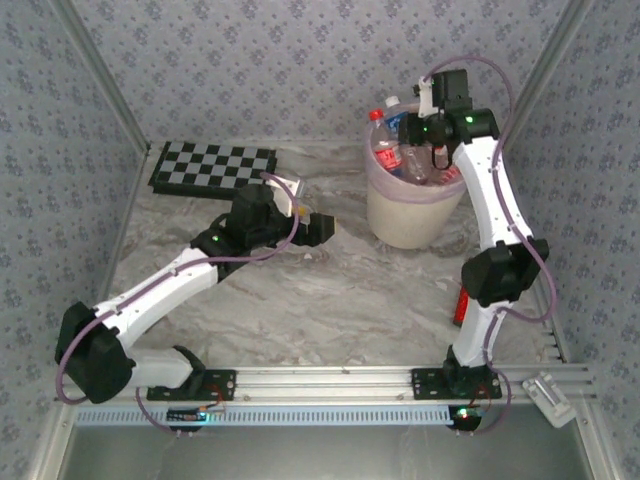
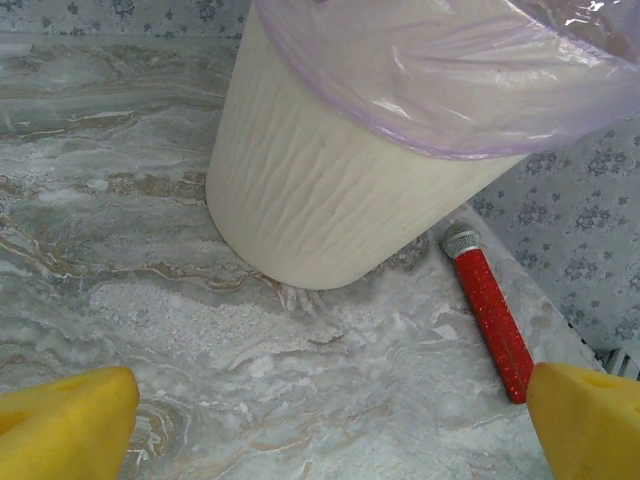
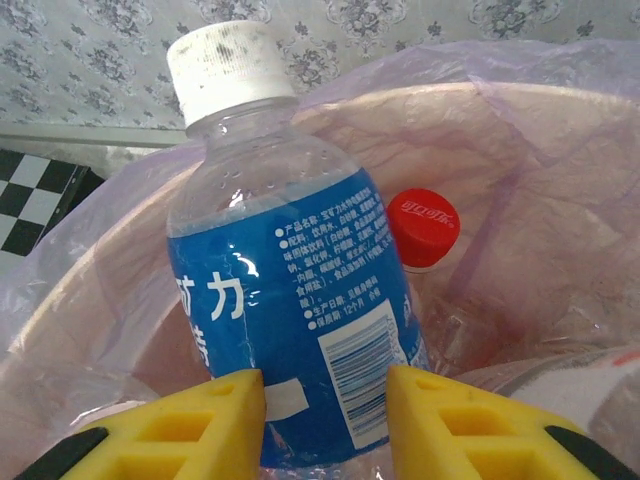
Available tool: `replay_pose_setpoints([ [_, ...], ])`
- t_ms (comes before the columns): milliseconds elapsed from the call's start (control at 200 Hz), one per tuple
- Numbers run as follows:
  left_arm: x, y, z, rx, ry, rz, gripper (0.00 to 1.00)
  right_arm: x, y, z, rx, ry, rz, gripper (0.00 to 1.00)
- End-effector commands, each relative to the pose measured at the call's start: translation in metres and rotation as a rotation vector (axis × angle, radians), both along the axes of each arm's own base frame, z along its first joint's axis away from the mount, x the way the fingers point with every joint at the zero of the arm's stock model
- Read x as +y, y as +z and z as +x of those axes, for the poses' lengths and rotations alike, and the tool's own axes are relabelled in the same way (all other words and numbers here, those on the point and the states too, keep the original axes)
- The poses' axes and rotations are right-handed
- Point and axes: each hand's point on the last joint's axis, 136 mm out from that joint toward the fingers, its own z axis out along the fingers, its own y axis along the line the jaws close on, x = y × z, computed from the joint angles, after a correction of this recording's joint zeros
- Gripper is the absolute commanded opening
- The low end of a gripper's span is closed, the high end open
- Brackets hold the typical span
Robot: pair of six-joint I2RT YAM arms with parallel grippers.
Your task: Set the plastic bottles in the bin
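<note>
1. Grey floral wallpaper closed in a marbled table [image 1: 330, 310], where a checkerboard [image 1: 212, 166] lay well apart from the right hand
2. The right hand [image 3: 326, 420] was clenched on a blue-labelled bottle [image 3: 285, 300], its yellow fingers [image 3: 190, 425] pressed to either side of the lower label and the white cap pointing away from it
3. That bottle stood at the mouth of the bin [image 3: 520, 130], whose pink liner [image 3: 90, 270] spread around and beyond the hand
4. A red-capped bottle [image 3: 422, 225] sat inside the liner, just beyond the held one and to its right
5. The left hand [image 2: 325, 430] was released, jaws wide with nothing between them, high over the table
6. Directly ahead of the left hand rose the bin's cream wall, and a red tube [image 2: 490, 310] lay ahead to its right, just beside the bin's foot
</note>
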Motion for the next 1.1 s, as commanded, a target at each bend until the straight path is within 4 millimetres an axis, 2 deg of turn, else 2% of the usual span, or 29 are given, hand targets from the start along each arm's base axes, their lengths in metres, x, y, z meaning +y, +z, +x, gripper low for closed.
replay_pose_setpoints([
  [0,0.005,0.010,-0.001,-0.018,0.009,-0.008,1.00,0.010,-0.010,-0.009,0.041,0.022,0.027,0.38],
  [95,0.006,0.011,0.000,-0.022,0.015,-0.004,1.00,0.010,0.006,-0.011,0.015,0.029,0.033,0.39],
  [155,0.008,0.012,0.001,-0.025,0.025,0.002,1.00,0.009,0.030,-0.016,-0.034,0.028,0.034,0.42],
  [205,0.009,0.011,0.002,-0.025,0.031,0.011,1.00,0.003,0.053,-0.021,-0.083,0.010,0.031,0.49],
  [330,0.011,0.010,0.003,-0.030,0.038,0.027,0.99,-0.030,0.105,-0.039,-0.189,-0.074,0.010,0.70],
  [435,0.011,0.009,0.004,-0.032,0.037,0.031,1.00,-0.065,0.122,-0.057,-0.217,-0.158,0.007,0.82],
  [600,0.009,0.007,0.005,-0.032,0.032,0.035,0.99,-0.127,0.110,-0.079,-0.188,-0.322,0.086,1.00],
  [745,0.009,0.002,0.005,-0.023,0.028,0.043,1.00,-0.152,0.093,-0.084,-0.164,-0.340,0.268,1.00],
  [805,0.009,0.001,0.005,-0.021,0.030,0.044,1.00,-0.155,0.086,-0.081,-0.168,-0.307,0.342,1.00],
  [955,0.014,-0.003,0.008,-0.015,0.062,0.063,1.00,-0.141,0.061,-0.078,-0.108,-0.205,0.431,1.00],
  [1095,0.033,-0.016,0.020,0.018,0.169,0.115,1.00,-0.130,0.045,-0.075,-0.080,-0.150,0.488,1.00],
])
